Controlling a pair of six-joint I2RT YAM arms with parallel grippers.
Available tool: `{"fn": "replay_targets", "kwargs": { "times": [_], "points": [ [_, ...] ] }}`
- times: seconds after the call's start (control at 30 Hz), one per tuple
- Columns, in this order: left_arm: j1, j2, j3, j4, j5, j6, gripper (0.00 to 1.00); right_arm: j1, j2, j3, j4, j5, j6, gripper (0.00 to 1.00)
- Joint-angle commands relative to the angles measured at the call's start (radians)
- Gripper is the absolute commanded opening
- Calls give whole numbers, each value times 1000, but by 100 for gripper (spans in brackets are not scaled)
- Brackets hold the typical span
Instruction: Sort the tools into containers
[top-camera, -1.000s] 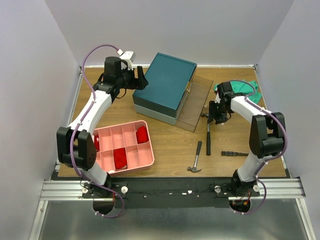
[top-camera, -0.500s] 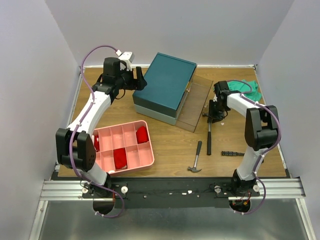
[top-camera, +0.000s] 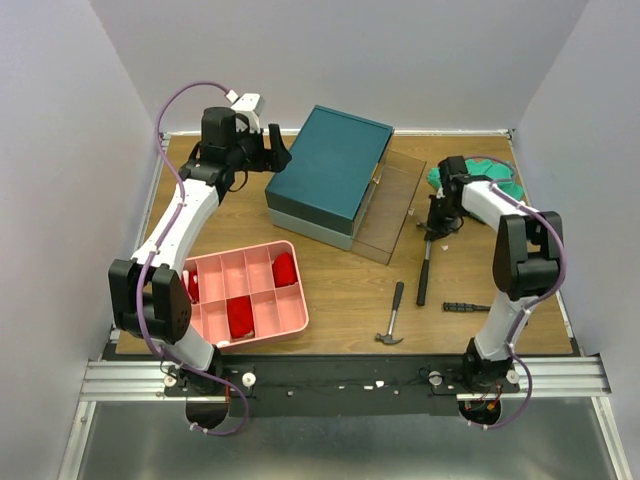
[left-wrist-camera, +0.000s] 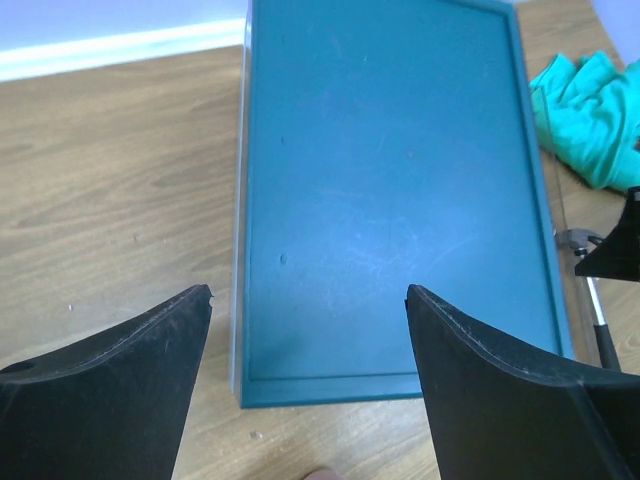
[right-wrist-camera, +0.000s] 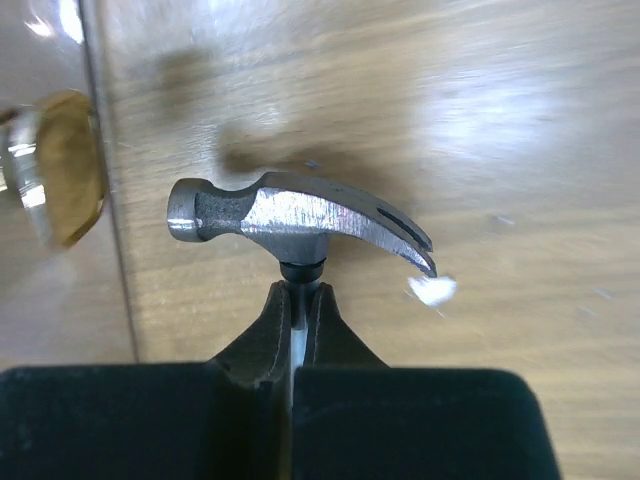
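Moved since the earlier frames: right claw (top-camera: 437, 222) had shifted slightly back and right, near the clear drawer (top-camera: 392, 205); the hammer (top-camera: 424, 272) it held now slanted, handle trailing toward the near edge; left claw (top-camera: 279, 152) had drawn a little back and left.

Top view: teal box (top-camera: 330, 170) at the back centre of the table (top-camera: 330, 280), drawer pulled out on its right side; left claw at the box's left side; second hammer (top-camera: 394, 318) lay free near the front, just left of the held one; black tool (top-camera: 468, 307) lay to their right, apart from both; pink tray (top-camera: 292, 305) with red items at front left; green cloth (top-camera: 503, 176) at back right.

Left wrist view: fingers spread wide, holding nothing, the box lid filling the gap between them; cloth at upper right; steel hammer head at the right edge.

Right wrist view: fingers pressed together on the hammer's neck just under the steel head; claw end pointed right; blurred orange drawer handle (right-wrist-camera: 62, 165) at the left; a white fleck on the wood beside the head.
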Motion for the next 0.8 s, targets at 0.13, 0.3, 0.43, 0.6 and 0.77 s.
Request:
{"fn": "replay_targets", "kwargs": {
  "times": [0.13,0.3,0.43,0.6,0.77],
  "points": [
    [6,64,132,17,22,-28,89,-25,-258,143,49,-130,13,1],
    [1,94,173,15,16,-24,89,-25,-226,271,130,-294,131,1],
    [-14,98,179,15,3,-4,89,-25,-117,380,151,-325,196,1],
    [-40,91,173,8,-16,32,89,-16,93,515,159,-365,256,0],
    [-65,75,167,-22,-36,68,90,2,219,616,165,-350,242,0]
  ]
}}
